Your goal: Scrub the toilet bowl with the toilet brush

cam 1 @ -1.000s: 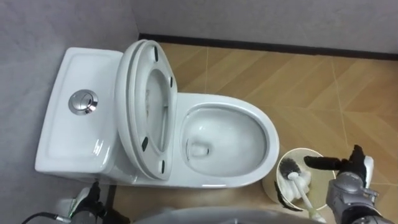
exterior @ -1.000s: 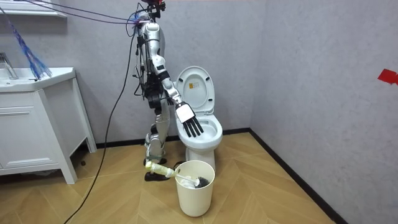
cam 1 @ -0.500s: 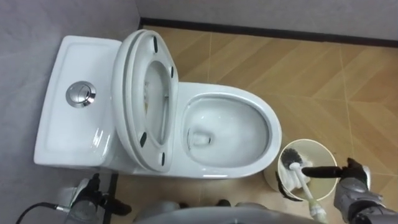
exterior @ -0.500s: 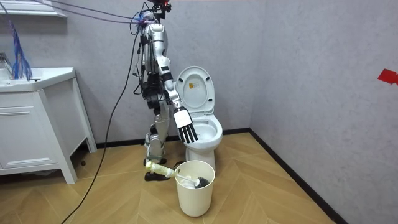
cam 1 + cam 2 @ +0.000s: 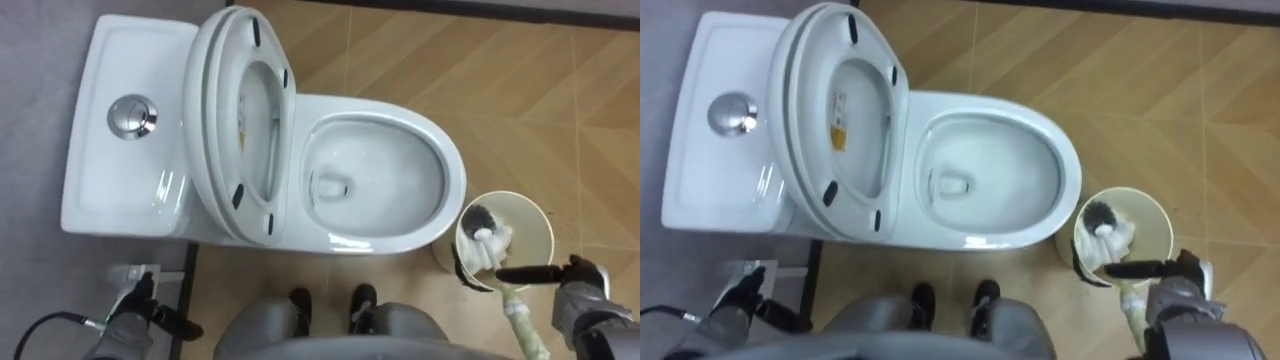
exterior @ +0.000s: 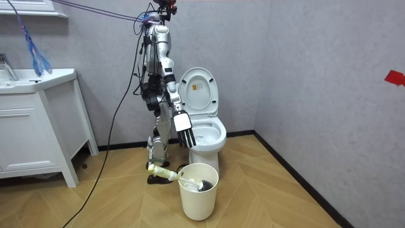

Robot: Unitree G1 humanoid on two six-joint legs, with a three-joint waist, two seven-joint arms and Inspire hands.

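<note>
- I read this as the fetch step: the brush (image 5: 487,232) sits head-down in the bin (image 5: 540,210), its handle leaning out over the rim on my side. Nothing is in hand yet.
- My right hand (image 5: 578,300) hangs above the bin's near rim. Its fingers are straight and spread, holding nothing, and one dark finger reaches across above the handle.
- My left hand (image 5: 130,318) is low by the tank's corner, idle; I cannot tell how it is set.
- The toilet (image 5: 452,180) has its lid up and its bowl open, and the bin stands on the floor just beside the bowl's front edge.
- Next, I would lower the right hand, curl the fingers round the handle, lift the brush clear of the rim and swing it to the bowl. The bin looks light, so a snag could tip it.
</note>
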